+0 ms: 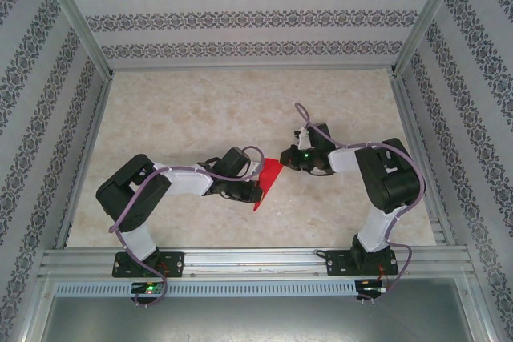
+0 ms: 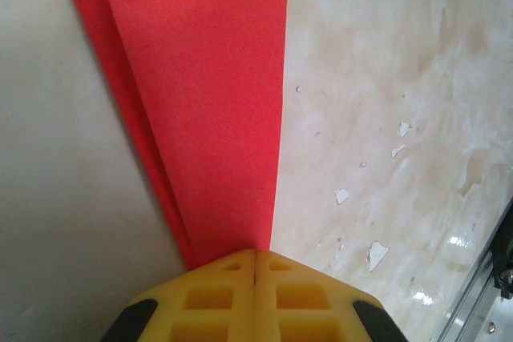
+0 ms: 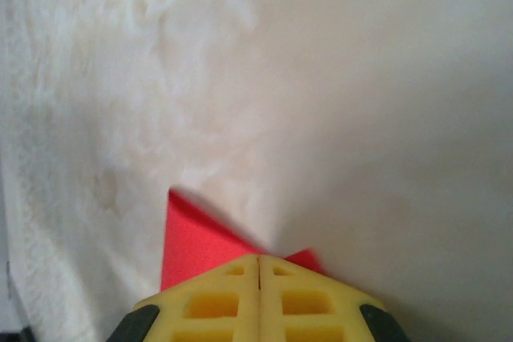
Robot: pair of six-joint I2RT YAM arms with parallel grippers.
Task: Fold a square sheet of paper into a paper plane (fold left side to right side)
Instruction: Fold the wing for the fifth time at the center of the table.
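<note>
My left gripper (image 1: 253,188) and right gripper (image 1: 285,161) pinch the thin bright red paper sheet (image 1: 269,175) between them, mid-way across the pale marbled table (image 1: 184,118); left wrist: jaws closed on its narrow folded end (image 2: 216,102), so the layers must lie flush; right wrist: jaws closed on a corner (image 3: 188,238), so I should pull gently and evenly.

The top external camera sits high behind the arm bases, looking down and forward over the whole surface (image 1: 200,110) from well back. The left wrist camera looks out along the left fingers (image 2: 210,303), very close to the surface, with the red paper (image 2: 208,102) stretching ahead. The right wrist camera looks past the right fingers (image 3: 212,306), equally close. All three views share that paper and the surface around it.
</note>
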